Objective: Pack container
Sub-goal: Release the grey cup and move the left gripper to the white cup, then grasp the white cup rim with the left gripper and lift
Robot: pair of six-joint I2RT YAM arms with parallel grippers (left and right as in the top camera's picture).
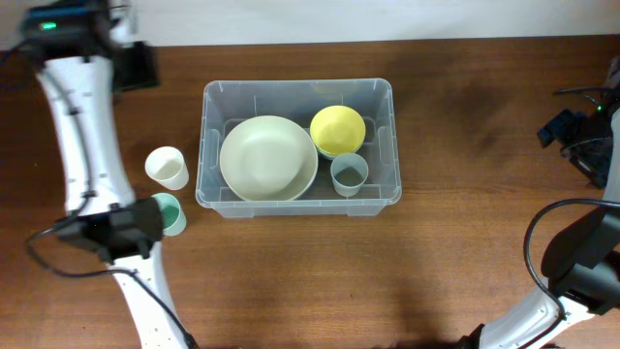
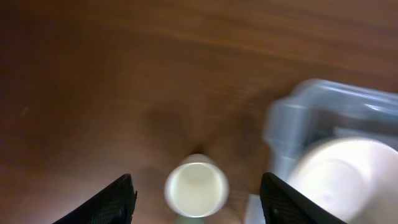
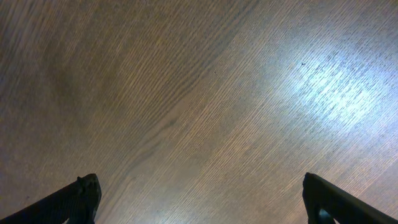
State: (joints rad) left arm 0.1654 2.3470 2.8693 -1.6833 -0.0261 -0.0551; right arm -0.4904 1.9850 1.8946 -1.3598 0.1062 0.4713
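Observation:
The container [image 1: 207, 114] is a clear plastic bin at mid-table. It holds a large cream bowl [image 1: 267, 157], a yellow bowl [image 1: 337, 129] and a grey-blue cup [image 1: 349, 174]. Left of it a cream cup [image 1: 167, 167] stands upright, with a green cup [image 1: 174, 214] nearer the front. A joint of my left arm [image 1: 153, 215] hangs over the green cup's left part and hides it. In the blurred left wrist view the left gripper [image 2: 198, 182] is open, and the cream cup [image 2: 196, 190] lies ahead between the fingers without touching them. My right gripper [image 3: 199, 190] is open over bare wood.
The container's corner [image 2: 292, 121] and the cream bowl [image 2: 348, 171] show at the right of the left wrist view. The left arm [image 1: 82, 126] runs down the table's left side. The right arm [image 1: 581, 257] and its cables sit at the far right edge.

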